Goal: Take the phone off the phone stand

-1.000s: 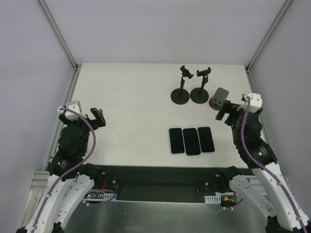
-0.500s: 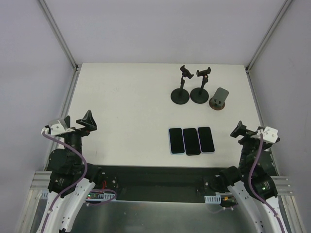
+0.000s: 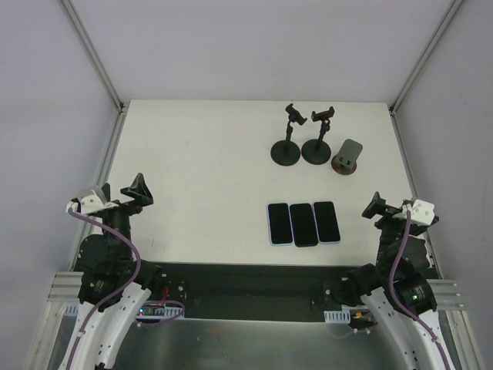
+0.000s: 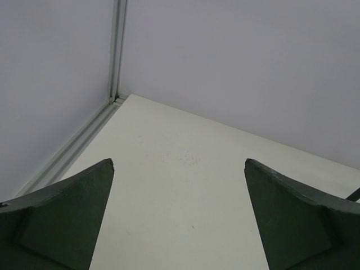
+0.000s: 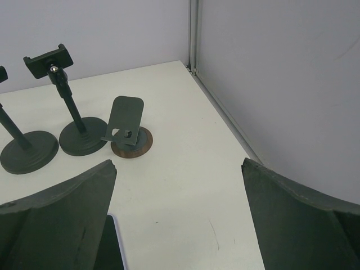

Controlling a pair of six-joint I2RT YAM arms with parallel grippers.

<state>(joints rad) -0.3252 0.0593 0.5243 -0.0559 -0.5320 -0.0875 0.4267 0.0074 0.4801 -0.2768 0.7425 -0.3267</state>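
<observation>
Three phones lie flat side by side on the white table [image 3: 200,169]: left [image 3: 278,223], middle [image 3: 303,224], right [image 3: 326,221]. Two black pole stands [image 3: 286,146] [image 3: 317,145] and a grey folding stand on a round brown base [image 3: 348,157] stand behind them; none of them holds a phone. My left gripper [image 3: 139,191] is open and empty at the near left, over bare table [image 4: 179,163]. My right gripper [image 3: 377,208] is open and empty at the near right [image 5: 177,166], just right of the phones. The right wrist view shows the grey stand [image 5: 126,126] and a phone's edge [image 5: 114,247].
White walls with metal corner posts [image 3: 92,54] [image 3: 427,54] close in the table on three sides. The right wall's rail [image 5: 222,112] runs close beside my right gripper. The near edge drops to a black frame [image 3: 246,277].
My right arm has pulled back toward the near edge. My right gripper was beside the grey stand a second ago and is now near the table's front right. Little has moved in the last half second.
</observation>
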